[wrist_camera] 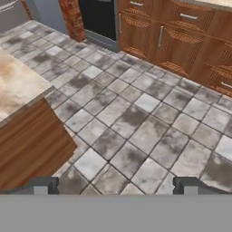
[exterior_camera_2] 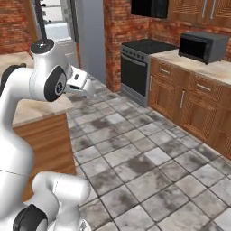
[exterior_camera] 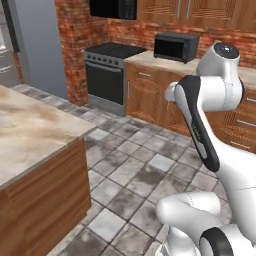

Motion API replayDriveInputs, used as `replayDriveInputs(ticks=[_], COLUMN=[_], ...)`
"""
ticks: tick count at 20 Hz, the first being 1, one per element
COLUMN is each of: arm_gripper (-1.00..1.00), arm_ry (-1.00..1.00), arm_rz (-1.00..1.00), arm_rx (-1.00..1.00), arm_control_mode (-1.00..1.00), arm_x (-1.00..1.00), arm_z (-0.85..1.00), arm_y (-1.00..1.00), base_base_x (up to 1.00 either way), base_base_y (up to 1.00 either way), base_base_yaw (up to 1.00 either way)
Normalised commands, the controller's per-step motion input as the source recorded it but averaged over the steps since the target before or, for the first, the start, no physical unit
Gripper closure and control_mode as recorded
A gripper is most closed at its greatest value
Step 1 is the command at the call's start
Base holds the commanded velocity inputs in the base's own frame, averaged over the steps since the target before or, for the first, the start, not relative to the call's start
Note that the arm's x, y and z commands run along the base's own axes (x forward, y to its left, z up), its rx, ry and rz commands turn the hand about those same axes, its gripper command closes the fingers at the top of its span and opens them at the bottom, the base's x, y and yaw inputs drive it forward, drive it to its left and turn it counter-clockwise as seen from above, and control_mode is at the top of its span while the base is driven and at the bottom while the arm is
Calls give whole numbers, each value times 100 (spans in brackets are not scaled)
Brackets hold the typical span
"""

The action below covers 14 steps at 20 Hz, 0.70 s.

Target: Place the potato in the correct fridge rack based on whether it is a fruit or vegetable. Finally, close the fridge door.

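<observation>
Empty gripper (wrist_camera: 116,186) hanging over grey floor tiles (wrist_camera: 136,131), fingers spread wide.
Fridge door (exterior_camera_2: 40,18) standing open far left in the right base view (white lit interior behind); black stove (exterior_camera: 107,75) and microwave (exterior_camera: 175,46) beyond; marble-topped island (exterior_camera: 30,130) near left.

We see a glossy white arm (exterior_camera: 220,165) of rounded, tube-like segments, with a black band along one link, dark grey round caps at its joints, and two small, blocky dark grey fingertips (wrist_camera: 43,185) on its gripper (wrist_camera: 115,186).
</observation>
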Motion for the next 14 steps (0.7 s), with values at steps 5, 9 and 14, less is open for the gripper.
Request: replayDriveInputs(ticks=[5, 9, 14], arm_gripper=[-100, -100, -100], arm_ry=[0, 0, 0], arm_rz=[0, 0, 0], arm_rx=[0, 0, 0], arm_control_mode=[100, 100, 100], arm_x=[0, 0, 0], arm_z=[0, 0, 0], arm_y=[0, 0, 0], base_base_x=[100, 100, 100], base_base_y=[-19, -41, -52], base_base_yaw=[23, 27, 40])
